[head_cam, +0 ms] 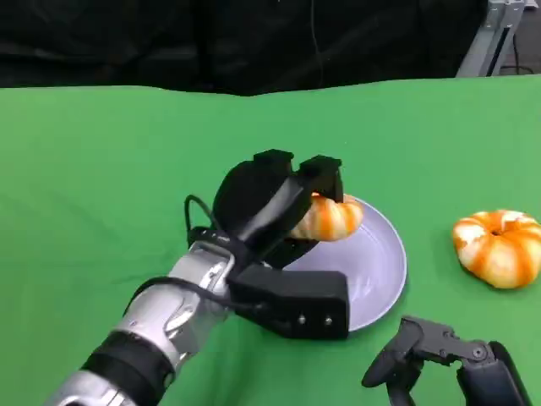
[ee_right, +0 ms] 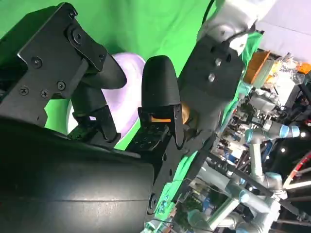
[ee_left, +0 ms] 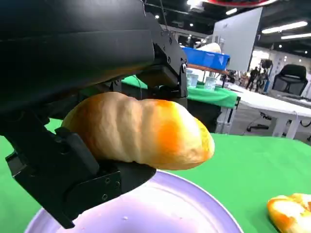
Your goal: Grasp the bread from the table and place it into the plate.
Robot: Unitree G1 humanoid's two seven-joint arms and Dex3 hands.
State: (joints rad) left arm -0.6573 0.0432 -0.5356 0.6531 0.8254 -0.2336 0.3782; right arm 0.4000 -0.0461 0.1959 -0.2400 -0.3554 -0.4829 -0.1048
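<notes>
Bread (ee_left: 141, 128) — golden, ridged, glossy | left hand (head_cam: 279, 207) grips it over plate (head_cam: 380, 271) | right hand (head_cam: 439, 351) — apparently holding nothing

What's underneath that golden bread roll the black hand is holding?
The pale lavender round plate lies under the golden bread roll, held above it by the left hand. That hand's fingers hide part of the roll's underside.

Glossy golden bread (ee_left: 141, 128), smooth pale plate (head_cam: 380, 266), matt green tablecloth (head_cam: 101, 186).
</notes>
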